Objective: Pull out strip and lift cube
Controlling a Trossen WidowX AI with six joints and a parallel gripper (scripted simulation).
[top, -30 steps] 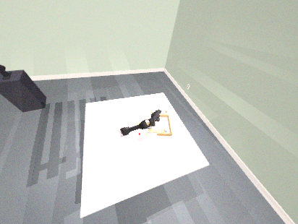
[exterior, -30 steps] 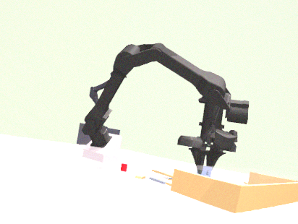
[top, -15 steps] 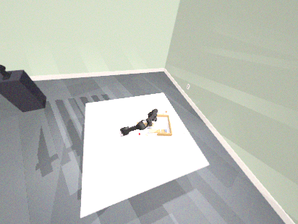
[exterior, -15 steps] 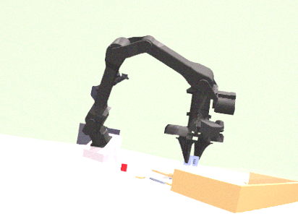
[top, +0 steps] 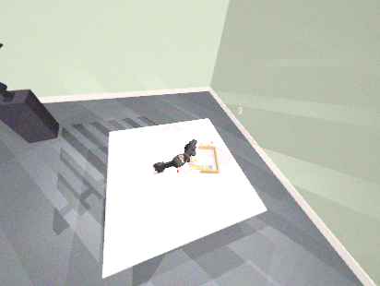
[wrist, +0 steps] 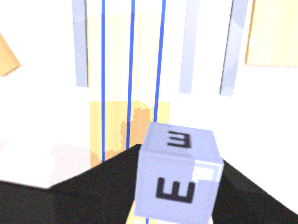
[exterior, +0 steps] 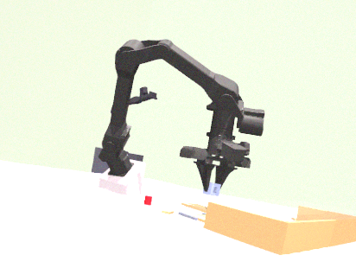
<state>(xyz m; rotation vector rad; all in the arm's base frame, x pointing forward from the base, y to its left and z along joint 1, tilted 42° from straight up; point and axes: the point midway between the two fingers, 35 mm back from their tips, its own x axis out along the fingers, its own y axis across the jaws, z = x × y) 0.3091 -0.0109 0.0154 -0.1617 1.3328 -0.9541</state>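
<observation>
My gripper (exterior: 214, 189) (wrist: 176, 158) is shut on a pale blue cube (exterior: 210, 188) (wrist: 175, 200) with a black E on two faces in the wrist view. The fingers point down, and the exterior view shows the cube held up in the air. In the wrist view a pale wooden strip (wrist: 115, 60) with three blue lines runs under the cube and fingers. Its near part looks darker. Whether it is one piece cannot be told, as the cube and fingers hide part of it.
Grey-blue rails (wrist: 80, 45) (wrist: 189, 45) (wrist: 232, 50) run beside the strip. A plain wooden piece (wrist: 272, 30) is at the upper right. A wooden frame (top: 209, 172) (exterior: 246, 225) stands near the arm. A small red cube (top: 178, 171) (exterior: 148, 200) lies between the arm's base and the frame.
</observation>
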